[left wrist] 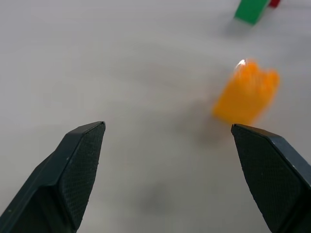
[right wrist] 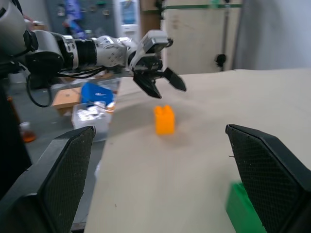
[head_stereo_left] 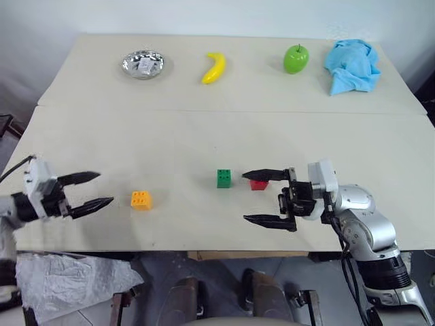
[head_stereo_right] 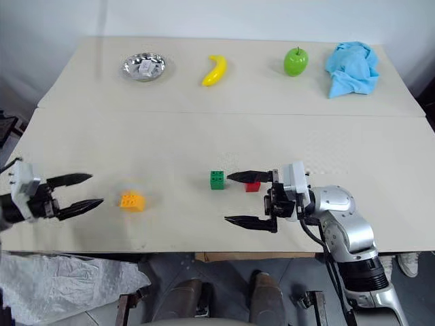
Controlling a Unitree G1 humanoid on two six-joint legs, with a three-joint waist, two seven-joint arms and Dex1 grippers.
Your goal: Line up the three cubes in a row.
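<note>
Beige tabletop [head_stereo_left: 204, 129] fills the scene before us, made of two boards with a seam running across between the far row of things and the cubes. We take the green cube [head_stereo_left: 223, 178] as our landmark. It sits near the middle of the near board, studs up, one face with dark dots turned toward us. Just to its right lies the red cube [head_stereo_left: 258, 184], partly hidden behind a black finger, so we cannot tell how it is turned. Well to the left of the green cube sits the orange-yellow cube [head_stereo_left: 141, 200], studs up and a little nearer the table's front edge (so the three run roughly left to right, unevenly spaced).

Our right gripper [head_stereo_left: 266, 197] hovers just right of the green cube, pointing left, its two fingers spread wide; the upper one passes in front of the red cube, and we cannot tell whether it touches it. It holds nothing. Our left gripper [head_stereo_left: 95, 190] hangs far left of the green cube, beyond the orange-yellow cube, fingers wide apart, pointing at that cube and clear of it.

Far behind the green cube lie a foil dish [head_stereo_left: 143, 64], a banana [head_stereo_left: 214, 68], an apple [head_stereo_left: 296, 59] and a blue cloth [head_stereo_left: 352, 65]. We read no writing anywhere.
</note>
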